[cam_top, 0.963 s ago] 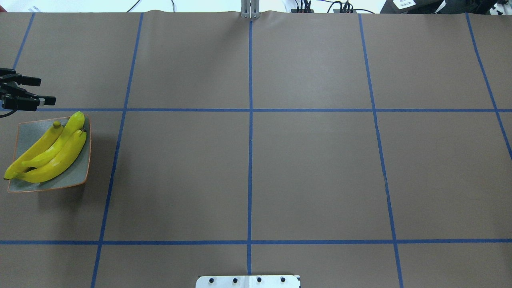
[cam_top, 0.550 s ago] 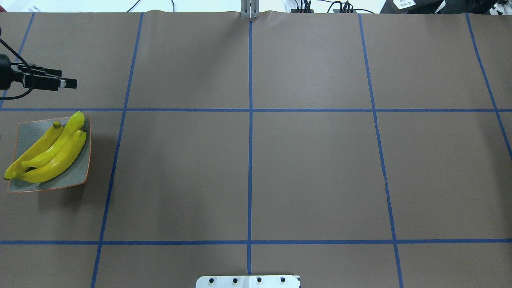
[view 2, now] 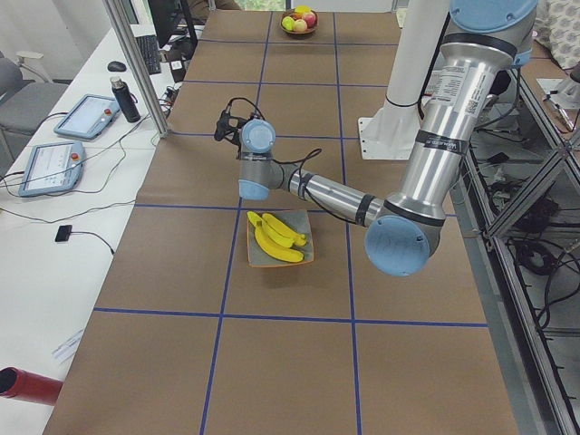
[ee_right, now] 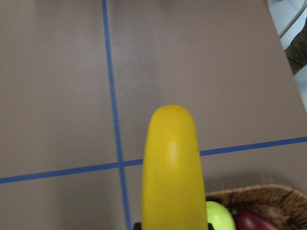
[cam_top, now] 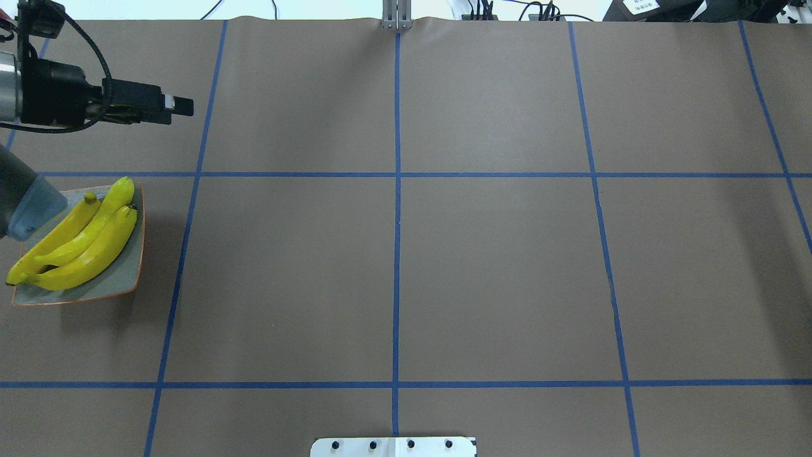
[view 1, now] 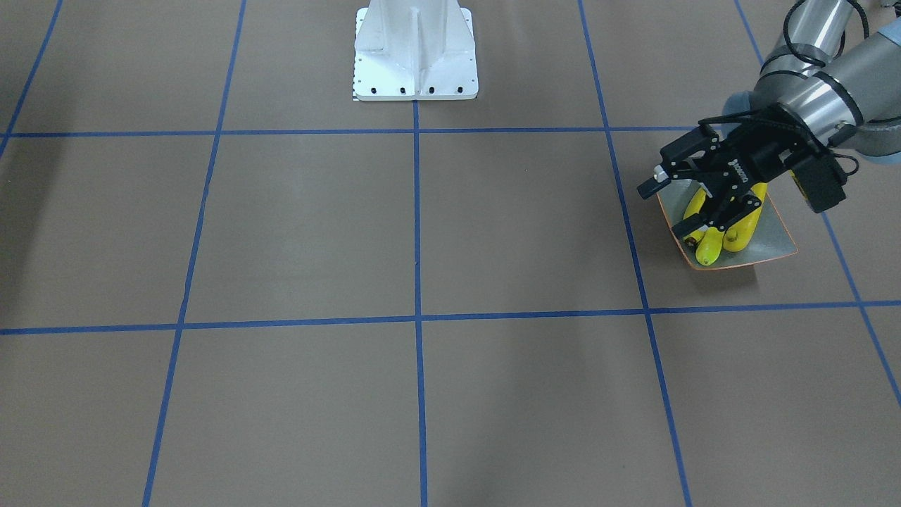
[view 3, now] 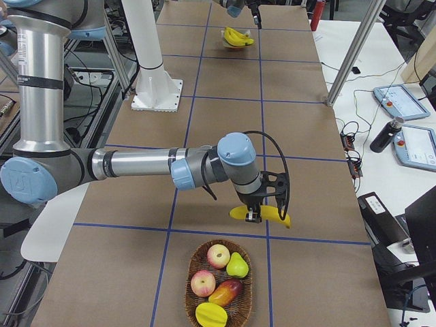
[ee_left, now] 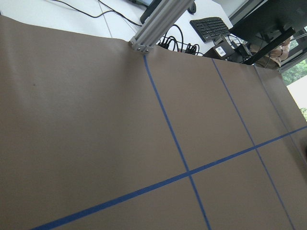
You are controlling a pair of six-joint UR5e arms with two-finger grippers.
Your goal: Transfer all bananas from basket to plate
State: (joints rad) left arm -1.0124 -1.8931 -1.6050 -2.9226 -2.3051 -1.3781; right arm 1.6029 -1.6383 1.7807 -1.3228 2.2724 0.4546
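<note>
Three yellow bananas lie side by side on the square grey-green plate at the table's left end; they also show in the front view. My left gripper is open and empty, held above the table just beyond the plate; in the overhead view it shows side-on. My right gripper is shut on a fourth banana and holds it above the table just past the basket. That banana shows in the lower middle of the right wrist view.
The wicker basket holds apples, a pear and other fruit; its rim shows in the right wrist view. The robot's white base stands at the table's near middle. Blue tape lines cross the brown table cover.
My left arm has come further into the overhead view, moving right and away from the plate toward the table's far side. The plate and its three bananas have not moved.
</note>
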